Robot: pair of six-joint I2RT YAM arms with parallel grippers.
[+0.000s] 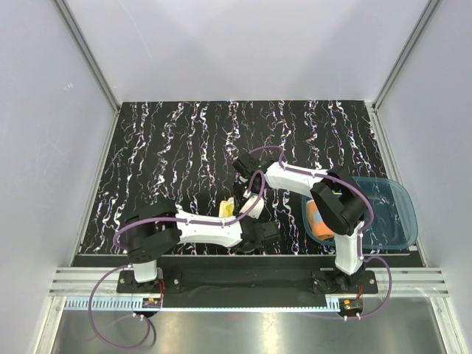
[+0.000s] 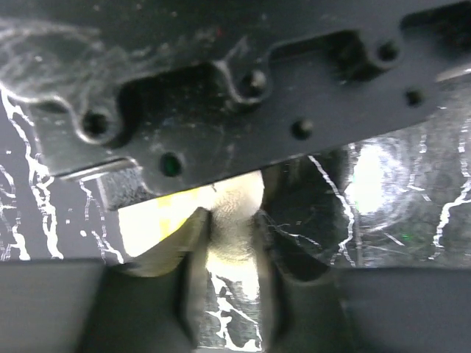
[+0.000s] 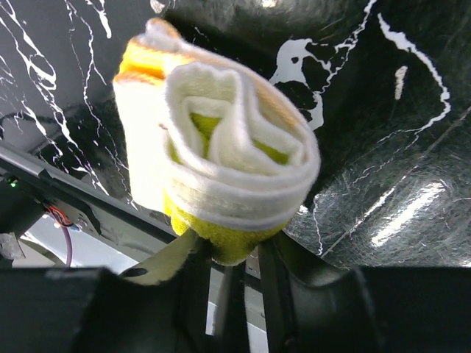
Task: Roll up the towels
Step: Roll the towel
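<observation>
While the rolled yellow towel [image 3: 228, 147] sits on the tabletop [image 1: 177, 147], my left fingers [image 2: 232, 250] pinch it in a narrow gap. My right fingers [image 3: 234, 272] are narrow at its end; if they grip, I cannot tell. The orange towel [image 1: 318, 220] lies in the tray [image 1: 394, 214].

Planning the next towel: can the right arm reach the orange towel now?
Probably not cleanly: the orange towel lies beneath that arm's own elbow, while the right end effector is at the yellow towel.
</observation>
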